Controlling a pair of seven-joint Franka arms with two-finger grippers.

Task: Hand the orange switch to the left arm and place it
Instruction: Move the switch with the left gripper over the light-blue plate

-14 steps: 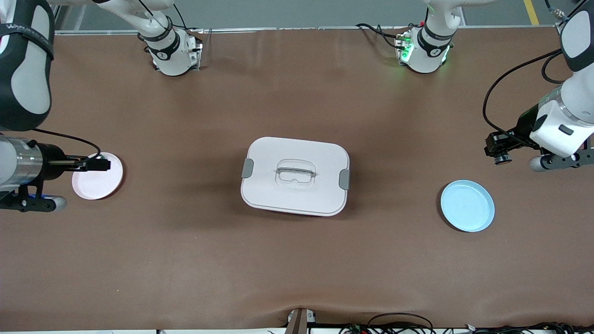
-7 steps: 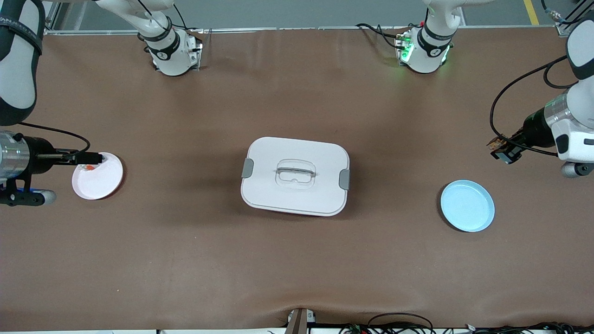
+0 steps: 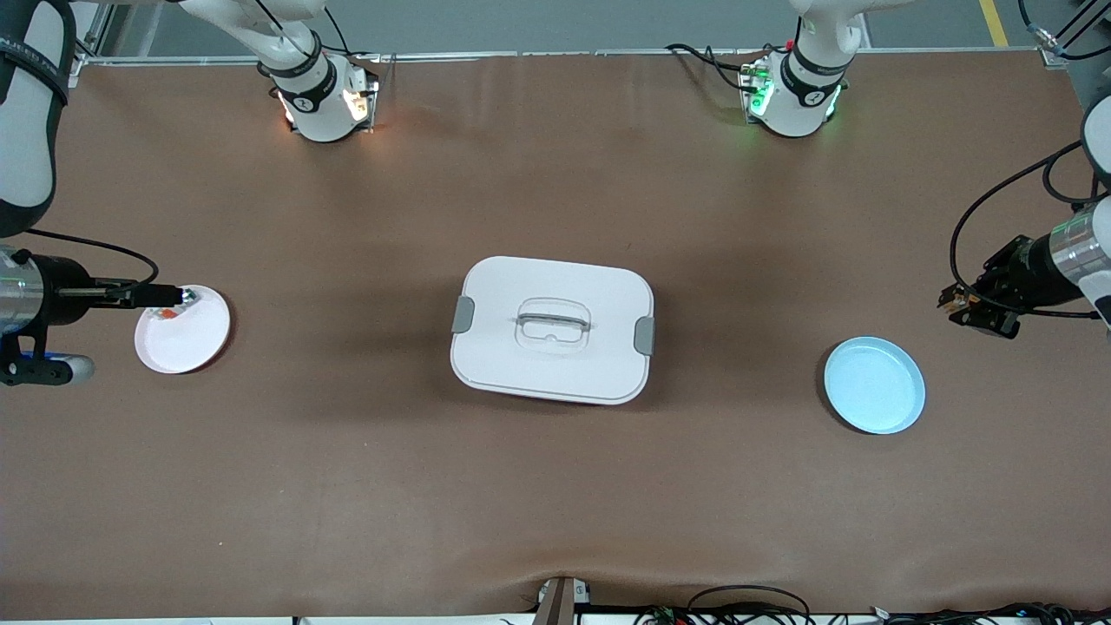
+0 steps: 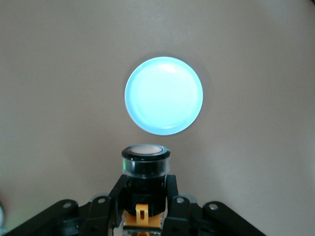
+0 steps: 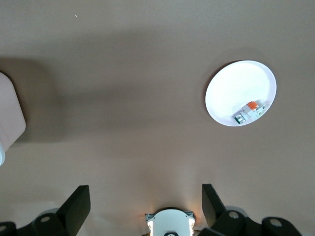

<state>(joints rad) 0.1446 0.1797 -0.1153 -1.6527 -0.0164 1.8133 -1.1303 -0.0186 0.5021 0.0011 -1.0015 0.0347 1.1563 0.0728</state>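
Note:
The orange switch [image 4: 146,162], a small black push-button with a tan end and an orange clip, sits between the fingers of my left gripper [image 4: 145,191], which is shut on it. In the front view the left gripper [image 3: 962,305] hangs over bare table at the left arm's end, beside the blue plate [image 3: 874,384]. The white box [image 3: 552,328] stands mid-table. My right gripper [image 3: 176,296] is open and holds nothing, over the rim of the pink plate [image 3: 195,338] at the right arm's end. In the right wrist view the right gripper [image 5: 145,204] shows wide-apart fingers.
A small silver and red-orange part [image 3: 169,314] lies on the pink plate [image 5: 231,93]. The blue plate [image 4: 163,95] has nothing on it. Both arm bases stand along the table's back edge. A corner of the box [image 5: 7,115] shows in the right wrist view.
The left arm swung toward its end of the table, carrying the switch with it. The right gripper drew back a little over the pink plate, uncovering more of the small part there.

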